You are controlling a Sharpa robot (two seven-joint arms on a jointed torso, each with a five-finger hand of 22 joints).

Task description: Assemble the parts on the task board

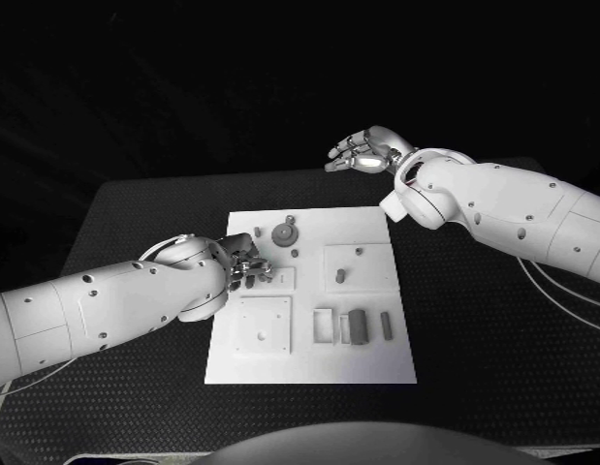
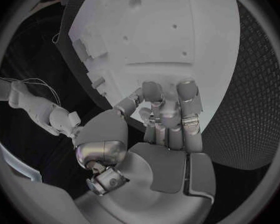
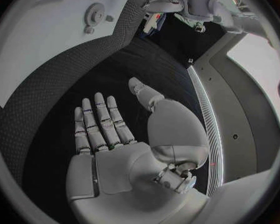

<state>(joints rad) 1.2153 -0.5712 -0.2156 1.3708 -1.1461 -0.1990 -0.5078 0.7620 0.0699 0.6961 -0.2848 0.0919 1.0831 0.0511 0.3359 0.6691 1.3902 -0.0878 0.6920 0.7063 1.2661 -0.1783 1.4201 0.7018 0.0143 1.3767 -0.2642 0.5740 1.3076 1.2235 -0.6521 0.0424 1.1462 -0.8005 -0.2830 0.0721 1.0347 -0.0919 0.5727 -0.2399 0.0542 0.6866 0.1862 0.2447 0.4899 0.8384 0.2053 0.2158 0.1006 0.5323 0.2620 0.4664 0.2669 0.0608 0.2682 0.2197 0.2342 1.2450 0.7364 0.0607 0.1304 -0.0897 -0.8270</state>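
Observation:
The white task board lies in the middle of the black table. On its far part lie a grey gear and small pegs. My left hand hovers low over the board's left side. Its fingers curl against the thumb, and what lies between the tips is hidden. My right hand is raised beyond the board's far right corner, palm flat, fingers straight and apart, holding nothing. The gear is also in the right wrist view, far from that hand.
A square plate with two pegs sits on the board's right half, and another square plate near its left front. Beside that plate lie upright slots and a dark bar. Black table surrounds the board.

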